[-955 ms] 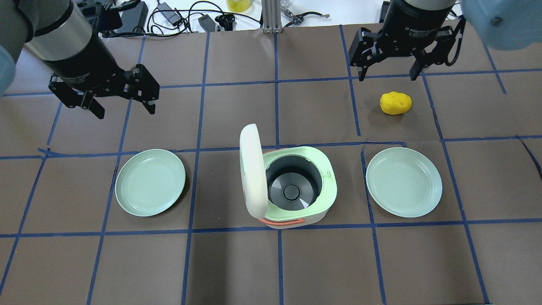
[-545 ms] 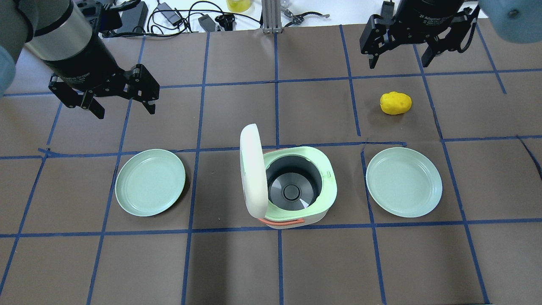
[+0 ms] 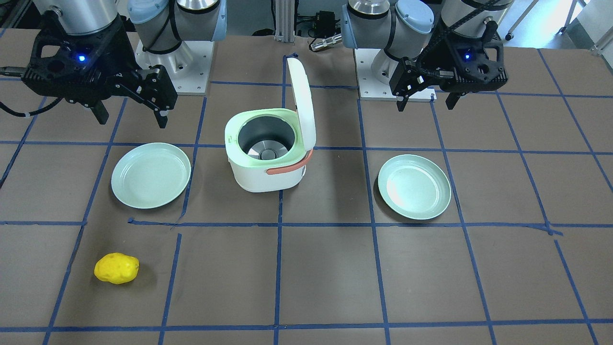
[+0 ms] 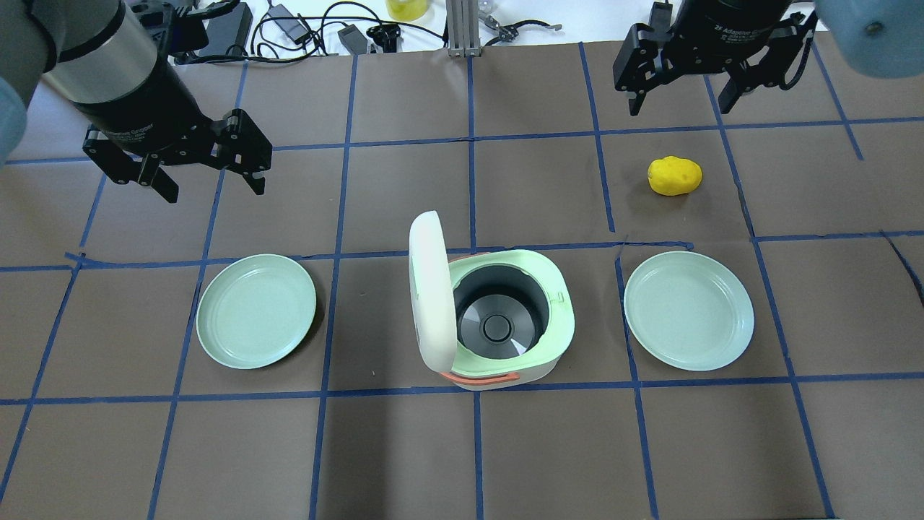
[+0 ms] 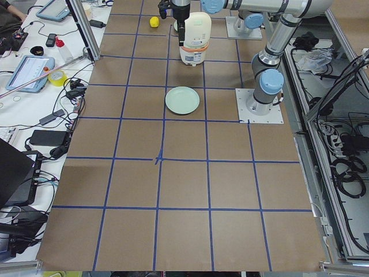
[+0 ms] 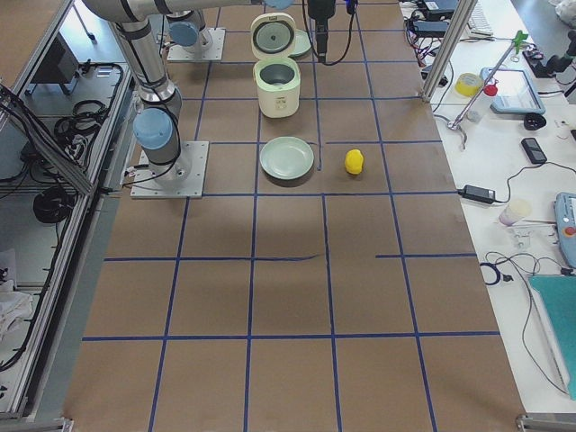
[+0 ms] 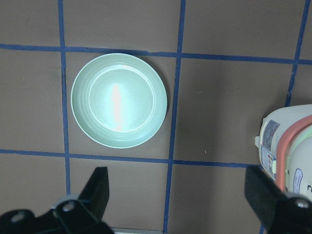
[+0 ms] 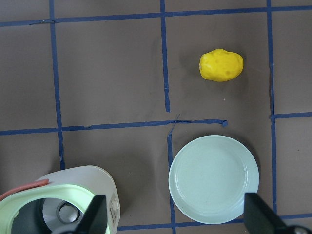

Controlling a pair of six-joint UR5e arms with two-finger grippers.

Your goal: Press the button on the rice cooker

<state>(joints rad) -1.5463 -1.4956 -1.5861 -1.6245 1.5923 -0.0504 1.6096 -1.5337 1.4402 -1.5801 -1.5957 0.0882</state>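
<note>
The rice cooker (image 4: 505,318) stands mid-table, white with a pale green rim and an orange handle. Its white lid (image 4: 430,289) stands open, showing the bare dark inside. I cannot make out a button on it. My left gripper (image 4: 215,189) is open and empty, high over the table to the far left of the cooker; it also shows in the front-facing view (image 3: 425,106). My right gripper (image 4: 680,108) is open and empty, high at the far right, beyond the yellow potato (image 4: 674,175); it also shows in the front-facing view (image 3: 133,120).
A pale green plate (image 4: 256,310) lies left of the cooker and another plate (image 4: 688,310) lies right of it. In the left wrist view the plate (image 7: 118,100) lies below and the cooker (image 7: 292,146) shows at the right edge. Cables (image 4: 303,29) lie past the far edge.
My right gripper moved away toward the table's far edge, past the potato, then held still. My left gripper and the cooker have not moved.
</note>
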